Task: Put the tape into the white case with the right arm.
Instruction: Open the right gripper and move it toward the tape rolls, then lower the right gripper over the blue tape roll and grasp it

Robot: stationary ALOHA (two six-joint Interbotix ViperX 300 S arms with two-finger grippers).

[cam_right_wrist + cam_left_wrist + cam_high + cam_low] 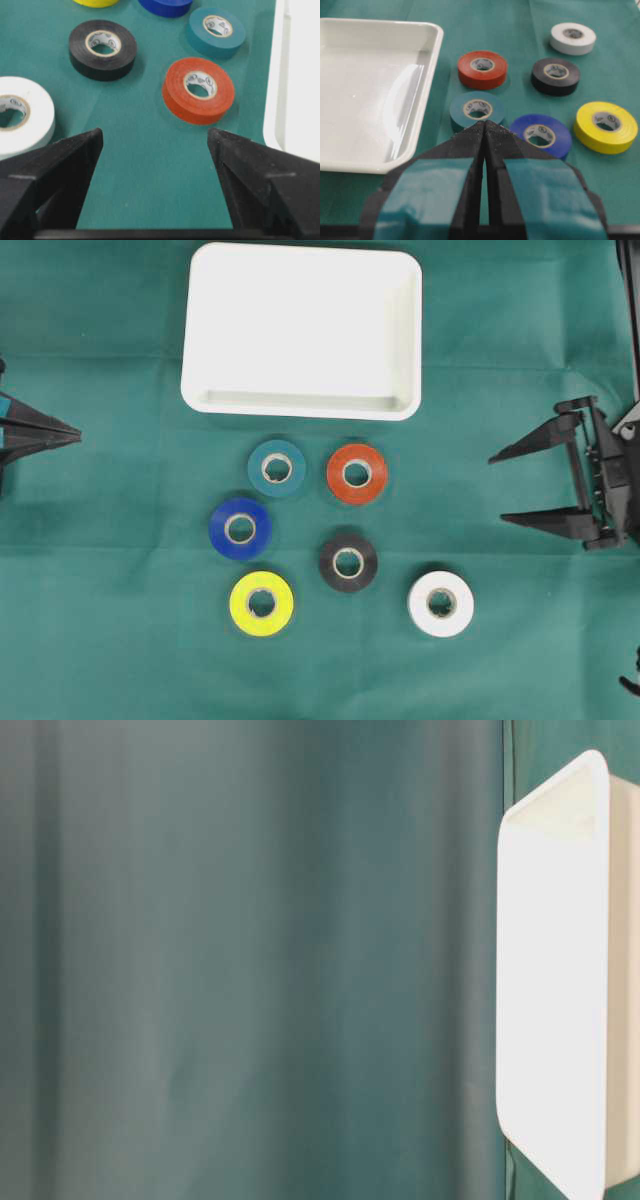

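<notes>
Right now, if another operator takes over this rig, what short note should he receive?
Right gripper: jaws open, empty, at the right side of the table, pointing toward the rolls.
Left gripper: jaws shut, empty, at the left edge.
White case: at the top of the overhead view, nothing in it.
Six tape rolls lie flat below it, apart from each other: teal, red, blue, black, yellow, white.
Done: nothing.
Left: pick up tape with the right arm and place it in the case.

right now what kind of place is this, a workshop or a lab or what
Probably a robot lab test bench: a flat green cloth covering, six coloured tape rolls set out neatly beside an empty white plastic tray, and two black grippers, left and right, facing in.
</notes>
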